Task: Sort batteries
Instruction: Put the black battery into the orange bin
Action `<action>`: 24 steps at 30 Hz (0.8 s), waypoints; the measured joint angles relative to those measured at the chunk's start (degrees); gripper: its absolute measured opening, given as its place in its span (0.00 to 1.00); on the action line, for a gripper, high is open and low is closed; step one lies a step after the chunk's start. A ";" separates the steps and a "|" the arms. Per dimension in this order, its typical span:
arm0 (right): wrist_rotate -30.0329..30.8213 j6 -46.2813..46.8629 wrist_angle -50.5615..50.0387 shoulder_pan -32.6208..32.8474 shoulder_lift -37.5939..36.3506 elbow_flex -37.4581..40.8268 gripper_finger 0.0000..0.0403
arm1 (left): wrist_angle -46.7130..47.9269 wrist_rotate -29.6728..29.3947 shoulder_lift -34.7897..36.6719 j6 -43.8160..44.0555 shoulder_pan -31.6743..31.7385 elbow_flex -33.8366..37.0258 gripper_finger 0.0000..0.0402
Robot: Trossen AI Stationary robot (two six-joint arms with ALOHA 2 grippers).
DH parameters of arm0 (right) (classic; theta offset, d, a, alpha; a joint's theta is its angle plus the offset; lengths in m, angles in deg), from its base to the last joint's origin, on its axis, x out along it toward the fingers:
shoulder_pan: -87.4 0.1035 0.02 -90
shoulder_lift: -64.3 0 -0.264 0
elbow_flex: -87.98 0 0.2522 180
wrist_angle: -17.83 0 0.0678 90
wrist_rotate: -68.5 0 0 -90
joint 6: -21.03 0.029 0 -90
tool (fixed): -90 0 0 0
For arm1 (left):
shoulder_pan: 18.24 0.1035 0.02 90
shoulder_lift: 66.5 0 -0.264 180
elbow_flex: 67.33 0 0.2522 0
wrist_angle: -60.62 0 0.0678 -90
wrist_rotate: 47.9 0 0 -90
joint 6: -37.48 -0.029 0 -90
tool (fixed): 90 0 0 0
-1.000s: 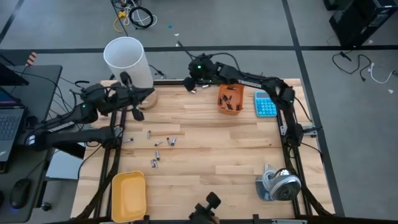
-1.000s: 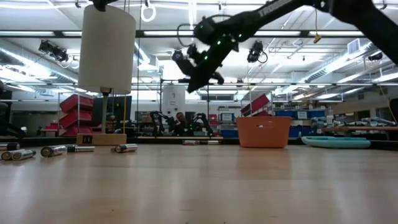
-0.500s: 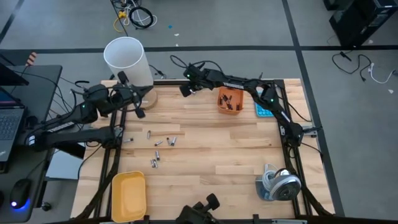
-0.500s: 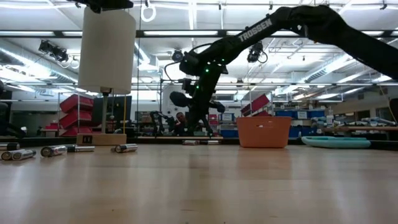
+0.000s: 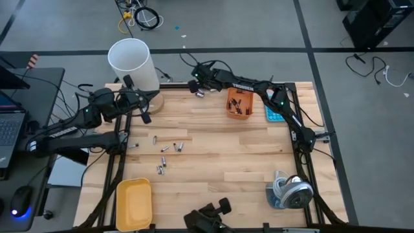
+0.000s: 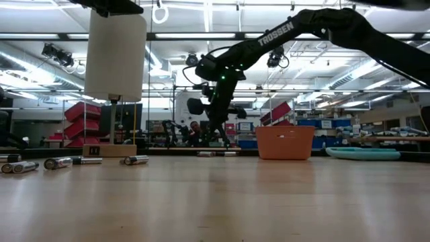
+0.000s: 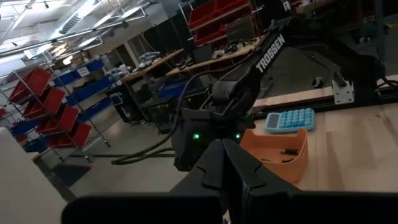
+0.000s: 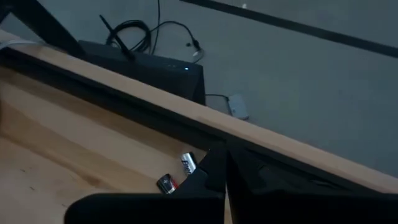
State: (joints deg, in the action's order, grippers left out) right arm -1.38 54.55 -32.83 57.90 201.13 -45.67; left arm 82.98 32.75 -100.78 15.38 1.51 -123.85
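Place: a robotics lab or workshop hall.
Ceiling: long strip lights (image 6: 201, 37) and exposed ducting overhead.
Storage: racks of red bins (image 7: 46, 102) and blue bins (image 7: 84, 87).
Furniture: workbenches (image 7: 186, 65) loaded with equipment.
Floor: grey concrete (image 5: 259, 26) with dark lines and loose cables (image 5: 139, 16).
Side desk: laptop (image 5: 10, 126) and mouse (image 5: 21, 200).

Wooden table (image 5: 220, 149): loose batteries (image 5: 165, 150), orange bin (image 5: 239, 102), calculator (image 5: 272, 114), yellow tray (image 5: 134, 203).
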 joint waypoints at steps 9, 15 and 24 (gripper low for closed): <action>-0.05 1.46 0.35 -0.47 0.00 0.04 0.00 | -0.51 -0.26 0.19 -0.02 0.00 0.02 0.00; -0.01 1.48 0.26 -0.13 0.21 0.04 0.00 | -0.51 -0.28 0.17 -0.10 0.00 0.02 0.00; -2.05 2.78 -0.28 -0.04 2.57 0.15 0.00 | 0.18 -0.52 0.20 -0.15 0.02 0.02 0.00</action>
State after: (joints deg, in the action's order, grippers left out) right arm -3.43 57.32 -33.11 57.86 203.71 -45.53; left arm 83.17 32.23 -100.58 15.22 1.53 -123.83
